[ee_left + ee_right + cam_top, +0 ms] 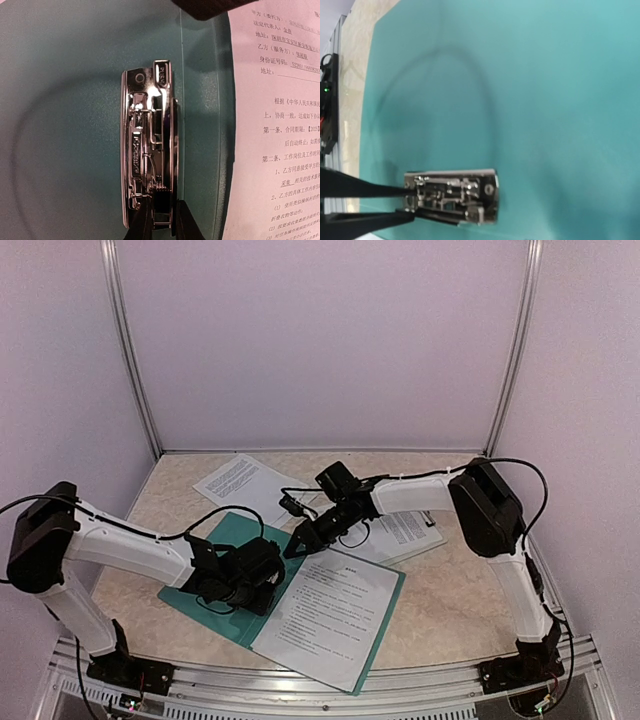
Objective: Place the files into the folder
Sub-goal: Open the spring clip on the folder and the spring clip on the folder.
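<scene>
The folder [215, 540] lies open on the table, dark teal, with a silver metal clip [147, 145] on its left leaf. One of the files [335, 615], a white printed sheet, lies on the right leaf. My left gripper [162, 219] is shut on the near end of the clip, one finger on each side of its lever. The right wrist view shows the same clip [452, 192] with those left fingers [365, 187] reaching in from the left. My right gripper [292, 548] hangs over the folder's spine near the sheet's top corner; its jaws are not readable.
Another printed sheet [240, 480] lies at the back left of the table. More sheets [405, 530] lie under the right arm's forearm. The table's near rail [327, 115] runs along the folder's left side in the right wrist view. Enclosure walls stand on three sides.
</scene>
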